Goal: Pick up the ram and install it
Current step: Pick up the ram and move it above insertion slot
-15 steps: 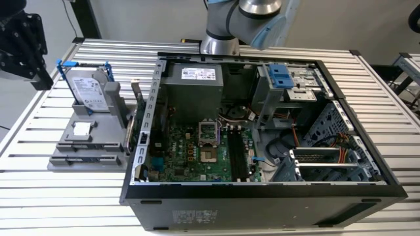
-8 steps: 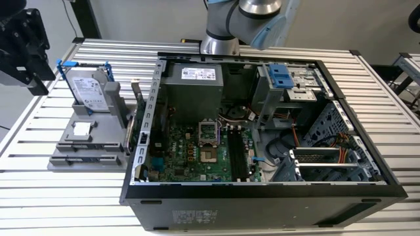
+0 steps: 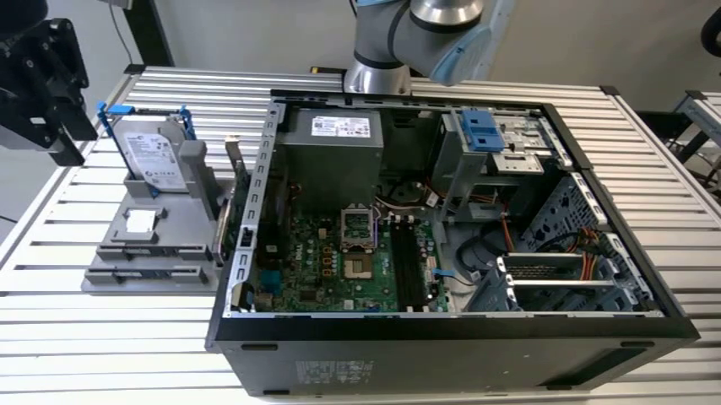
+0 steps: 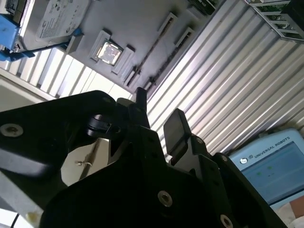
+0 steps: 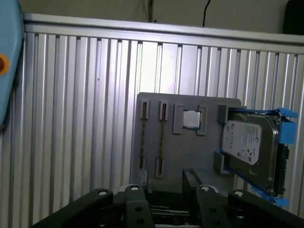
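The ram (image 5: 161, 137) shows as a thin dark strip, seen edge-on, standing in one of two slots of the grey holder (image 5: 190, 152). In the second wrist view the ram (image 4: 151, 53) appears as the same fine line on the holder (image 4: 137, 23). My gripper (image 4: 157, 113) hangs well above the holder, open, with bare table slats between its black fingers (image 4: 175, 126). In the first wrist view the gripper (image 5: 168, 194) has nothing in it. In the exterior view the arm's black tool head (image 3: 46, 84) sits high over the exterior view's left, above the holder (image 3: 147, 253).
The open computer case (image 3: 451, 329) lies at the centre with its motherboard (image 3: 338, 261) and long black slots (image 3: 408, 266) exposed. A silver hard drive with blue rails (image 3: 152, 152) and a small chip (image 3: 140, 221) rest on the holder. A pendant screen (image 4: 270, 166) lies beside the slatted table (image 3: 113, 337).
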`<action>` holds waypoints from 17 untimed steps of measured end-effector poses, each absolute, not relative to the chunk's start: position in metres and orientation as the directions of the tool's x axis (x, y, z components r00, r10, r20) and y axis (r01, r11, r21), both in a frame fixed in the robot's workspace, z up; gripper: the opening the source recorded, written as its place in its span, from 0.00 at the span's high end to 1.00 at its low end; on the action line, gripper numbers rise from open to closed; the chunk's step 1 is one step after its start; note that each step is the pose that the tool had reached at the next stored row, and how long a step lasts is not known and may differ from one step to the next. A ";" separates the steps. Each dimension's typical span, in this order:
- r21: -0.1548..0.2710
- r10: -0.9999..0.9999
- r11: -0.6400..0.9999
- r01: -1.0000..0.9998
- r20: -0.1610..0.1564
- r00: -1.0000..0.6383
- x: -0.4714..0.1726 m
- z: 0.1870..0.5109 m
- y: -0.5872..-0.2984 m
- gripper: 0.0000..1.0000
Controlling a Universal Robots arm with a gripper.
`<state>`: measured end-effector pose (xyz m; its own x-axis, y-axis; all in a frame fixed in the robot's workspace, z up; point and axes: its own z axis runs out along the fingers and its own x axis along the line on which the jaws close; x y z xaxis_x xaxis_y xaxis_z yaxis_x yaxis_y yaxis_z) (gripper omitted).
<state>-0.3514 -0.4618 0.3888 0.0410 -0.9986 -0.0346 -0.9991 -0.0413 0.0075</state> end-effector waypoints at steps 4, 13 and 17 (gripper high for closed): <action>0.007 -0.999 -0.032 -0.999 -0.035 0.032 -0.351 0.384 -0.462 0.00; 0.007 -0.999 -0.031 -1.000 -0.035 0.030 -0.351 0.374 -0.462 0.00; 0.007 -0.999 -0.030 -1.000 -0.033 0.030 -0.351 0.371 -0.462 0.00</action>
<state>-0.3514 -0.4617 0.3713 0.0295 -0.9990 -0.0326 -0.9995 -0.0298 0.0074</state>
